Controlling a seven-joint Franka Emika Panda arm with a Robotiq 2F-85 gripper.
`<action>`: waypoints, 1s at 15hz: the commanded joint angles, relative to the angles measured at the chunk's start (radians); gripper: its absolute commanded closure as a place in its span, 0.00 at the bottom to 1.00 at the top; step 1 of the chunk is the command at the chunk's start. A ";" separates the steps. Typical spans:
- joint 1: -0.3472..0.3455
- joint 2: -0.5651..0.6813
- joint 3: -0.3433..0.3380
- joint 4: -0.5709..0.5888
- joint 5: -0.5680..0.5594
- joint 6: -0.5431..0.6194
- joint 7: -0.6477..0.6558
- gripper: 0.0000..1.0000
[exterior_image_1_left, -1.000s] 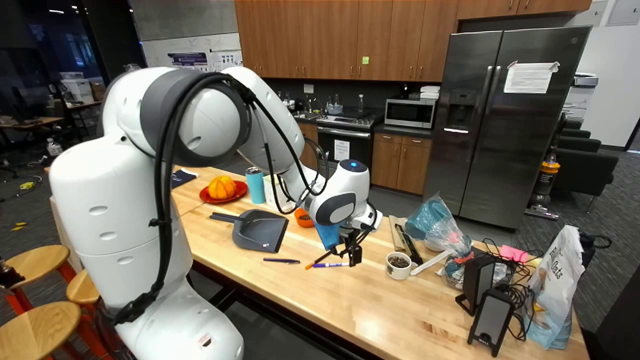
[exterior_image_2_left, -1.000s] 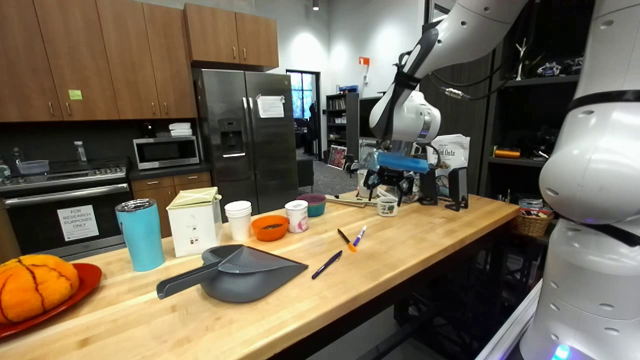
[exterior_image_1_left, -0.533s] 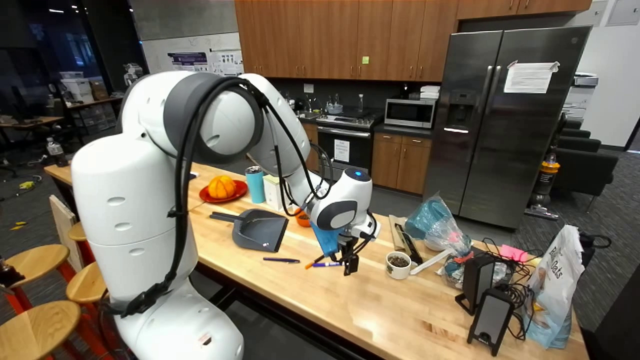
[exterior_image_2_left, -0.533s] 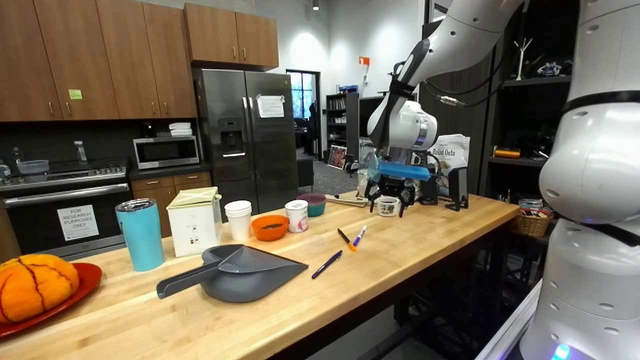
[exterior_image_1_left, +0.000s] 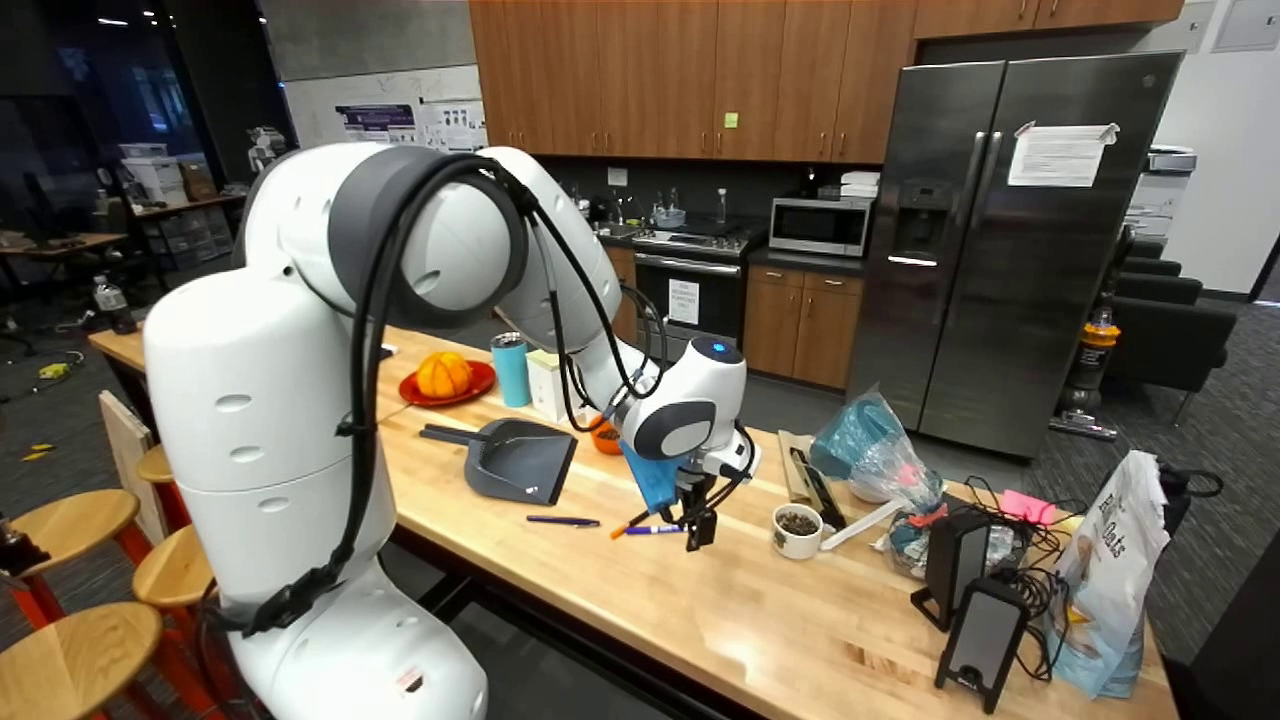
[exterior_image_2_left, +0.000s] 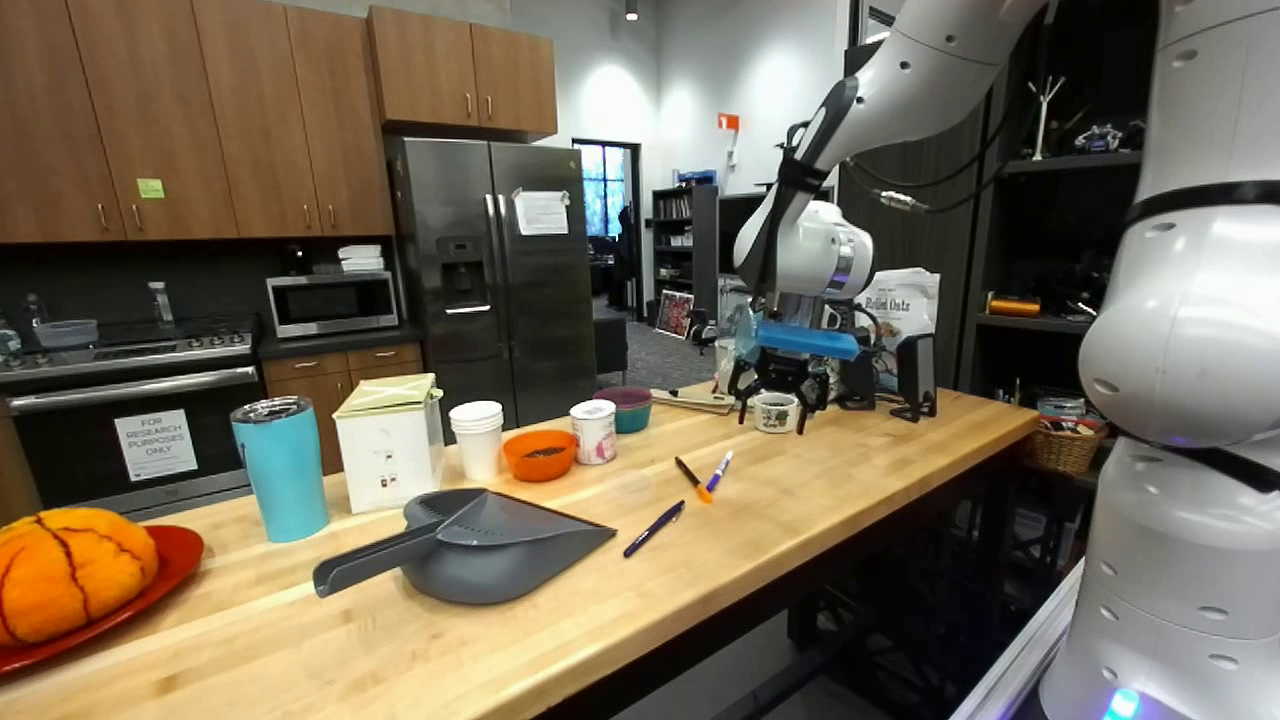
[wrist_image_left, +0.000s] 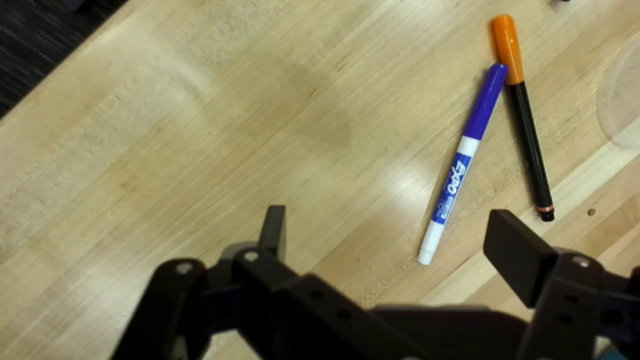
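Observation:
My gripper (wrist_image_left: 396, 240) is open above the wooden table, its fingers (wrist_image_left: 520, 255) wide apart with nothing between them. Below, in the wrist view, lies a white and blue Expo marker (wrist_image_left: 452, 172); its white end shows in the gap. A black marker with an orange cap (wrist_image_left: 531, 145) rests beside it, the two caps meeting. Both exterior views show these markers on the tabletop, along with a dark blue pen (exterior_image_2_left: 654, 530). A white cup of dark pellets (exterior_image_1_left: 797, 540) stands near the gripper (exterior_image_2_left: 773, 415), partly behind it in an exterior view.
A grey dustpan (exterior_image_2_left: 490, 560), an orange bowl (exterior_image_2_left: 540, 457), white paper cups (exterior_image_2_left: 477, 440), a white box (exterior_image_2_left: 388, 450) and a blue tumbler (exterior_image_2_left: 281, 475) share the table. Black speakers (exterior_image_1_left: 985, 640), cables and an oats bag (exterior_image_1_left: 1110, 580) occupy one end. A clear round lid (wrist_image_left: 622, 95) lies beside the markers.
Over the first half second the arm shifted and the gripper came lower, a little toward the table's near edge. Since then it has barely moved. The jaws stayed open and the objects stayed put.

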 joint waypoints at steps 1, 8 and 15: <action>0.006 0.016 -0.001 0.005 0.017 0.077 0.074 0.00; 0.039 0.087 0.023 0.026 0.024 0.144 0.196 0.00; 0.097 0.173 0.042 0.050 0.015 0.199 0.310 0.00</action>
